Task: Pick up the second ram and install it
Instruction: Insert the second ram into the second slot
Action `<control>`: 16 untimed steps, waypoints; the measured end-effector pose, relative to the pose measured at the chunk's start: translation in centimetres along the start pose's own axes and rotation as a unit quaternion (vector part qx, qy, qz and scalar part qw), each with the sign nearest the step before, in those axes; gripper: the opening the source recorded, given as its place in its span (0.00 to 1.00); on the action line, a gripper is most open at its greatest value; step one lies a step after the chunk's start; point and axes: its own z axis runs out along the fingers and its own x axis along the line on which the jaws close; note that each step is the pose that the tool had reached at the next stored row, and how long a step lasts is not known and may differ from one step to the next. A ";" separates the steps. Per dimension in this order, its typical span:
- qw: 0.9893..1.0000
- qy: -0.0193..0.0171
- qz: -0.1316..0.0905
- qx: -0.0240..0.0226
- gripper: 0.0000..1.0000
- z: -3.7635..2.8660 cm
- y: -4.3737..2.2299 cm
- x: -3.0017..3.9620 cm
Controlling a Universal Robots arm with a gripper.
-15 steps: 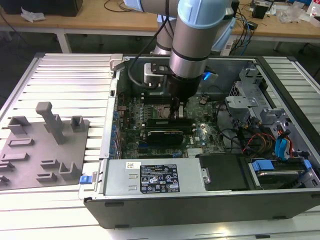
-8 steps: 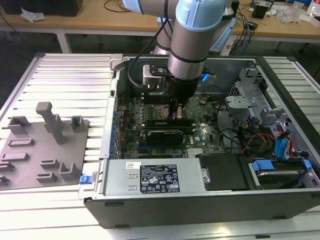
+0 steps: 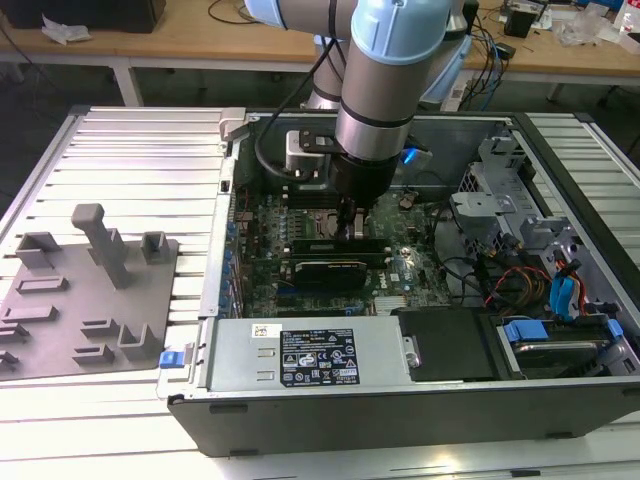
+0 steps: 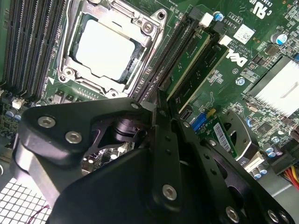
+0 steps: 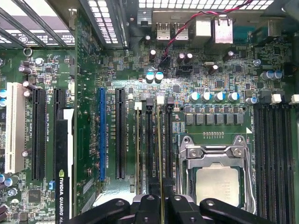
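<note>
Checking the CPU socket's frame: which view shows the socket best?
The second wrist view: the CPU socket shows nearly whole, frame and lid. The first wrist view crops it at the picture's edge; in the exterior view the arm stands before it.

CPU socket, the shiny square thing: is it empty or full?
Full. In the first wrist view a silver chip sits inside the metal frame of the CPU socket.

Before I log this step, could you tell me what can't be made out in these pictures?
- First wrist view: the second ram is an edge-on strip; the gripper hides its near end, so seating is unclear.
- Second wrist view: the gripper's housing blocks the memory slot beneath it.
- Exterior view: the arm covers where the gripper meets the motherboard.
</note>
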 end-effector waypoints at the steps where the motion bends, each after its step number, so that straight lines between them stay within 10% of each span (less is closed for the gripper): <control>1: 1.000 0.000 0.000 0.000 0.13 0.00 0.00 0.00; 16: 1.000 -0.009 0.014 0.000 0.13 0.04 0.00 0.16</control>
